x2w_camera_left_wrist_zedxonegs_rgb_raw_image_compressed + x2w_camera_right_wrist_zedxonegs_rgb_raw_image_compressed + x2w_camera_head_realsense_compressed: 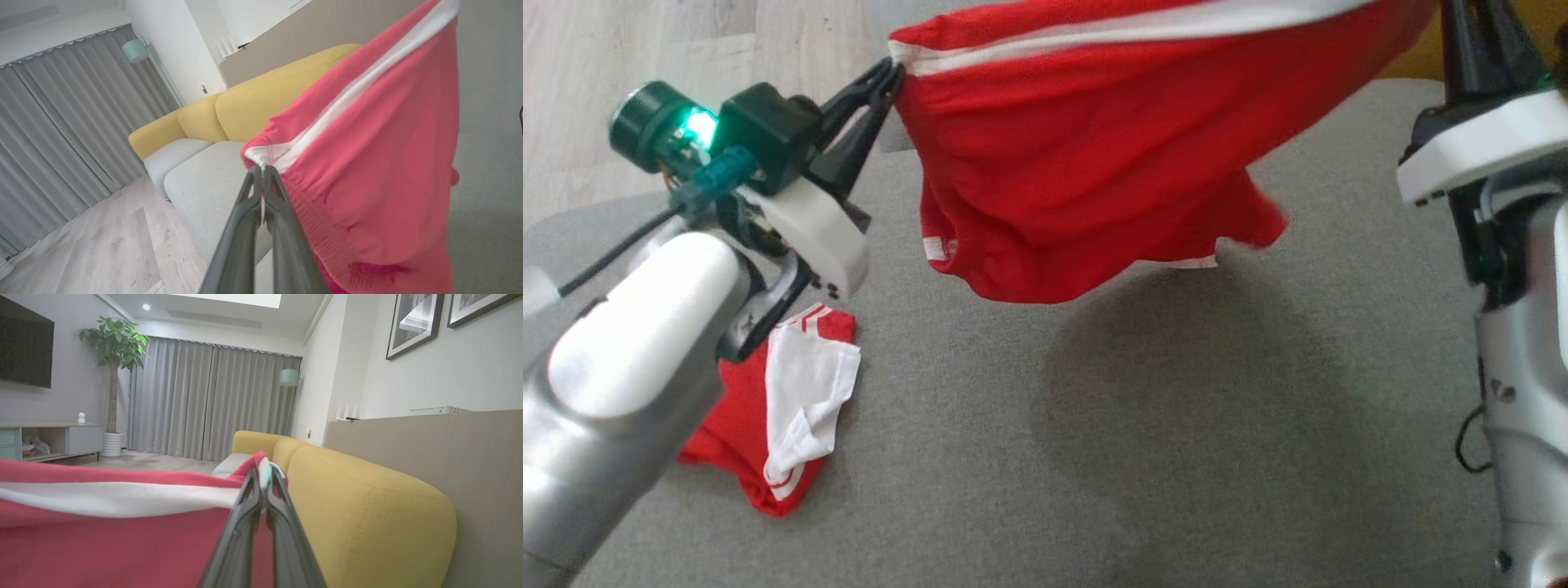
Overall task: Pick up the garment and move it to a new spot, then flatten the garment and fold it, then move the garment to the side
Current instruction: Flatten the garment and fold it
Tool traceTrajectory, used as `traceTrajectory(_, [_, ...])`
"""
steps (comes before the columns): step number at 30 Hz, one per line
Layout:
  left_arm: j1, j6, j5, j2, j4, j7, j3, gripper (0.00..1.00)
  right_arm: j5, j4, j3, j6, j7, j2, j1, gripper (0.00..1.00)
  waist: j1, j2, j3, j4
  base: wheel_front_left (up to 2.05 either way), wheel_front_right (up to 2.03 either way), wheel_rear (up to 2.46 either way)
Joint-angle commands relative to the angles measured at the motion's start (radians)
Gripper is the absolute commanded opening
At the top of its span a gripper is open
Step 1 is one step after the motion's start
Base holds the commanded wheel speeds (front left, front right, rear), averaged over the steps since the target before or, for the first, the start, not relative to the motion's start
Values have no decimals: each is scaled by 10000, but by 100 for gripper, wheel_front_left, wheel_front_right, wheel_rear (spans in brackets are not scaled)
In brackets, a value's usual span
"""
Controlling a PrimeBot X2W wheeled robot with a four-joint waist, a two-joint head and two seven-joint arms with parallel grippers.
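Red shorts [1078,163]: hung in the air above the grey seat cushion [1176,457], stretched between both grippers. The lower hem sags free of the cushion and throws a shadow on it.
White stripe [1111,33]: runs along the taut top edge, from one gripped corner to the other.
Left gripper [889,77]: jaws pressed together on the stitched corner where the stripe ends, above the cushion's far-left edge.
Right gripper [263,475]: jaws clamped on the opposite corner, above the cushion's right side.
Handling (judged): light, soft and limp, not fragile. The cloth drapes and bunches where unsupported, and a thin pinch could slip if the span is pulled hard.
Where to hold (judged): the seamed, gathered corners, which are thicker than the panel. A two-corner hold keeps one edge straight for laying flat.
Red-and-white garment [792,400]: folded on the cushion's near-left part, under the left forearm.
Edges: the cushion's left edge drops to the wood floor [645,82]. The yellow backrest [367,506] rises at its far-right side.
Open room (judged): the cushion's centre and near-right lie bare beneath the shorts, broad enough for spreading. Keep off the near-left.
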Motion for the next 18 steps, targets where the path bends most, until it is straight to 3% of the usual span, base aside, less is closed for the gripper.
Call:
traceTrajectory(1, [-384, 139, -37, 322, -356, 10, 530, 0, -12, -359, 155, -7, 87, -30, -68, 0, 0, -1, -32, 7, 0, 0, 0])
traceTrajectory(11, [119, 761, 95, 725, -1665, 69, 565, 0, 131, -1412, -92, -7, 335, -20, 1000, 0, 0, -1, 665, -34, 0, 0, 0])
traceTrajectory(15, [-362, 702, 214, 852, -1665, 344, 625, 0, 150, -1377, -131, -7, 392, -21, 387, 0, 0, -1, 1421, -108, 0, 0, 0])
traceTrajectory(18, [-1109, 397, 314, 778, -1236, 485, 666, 0, 98, -831, -46, -7, 326, -77, -567, 0, 0, -1, 2197, -158, 0, 0, 0])
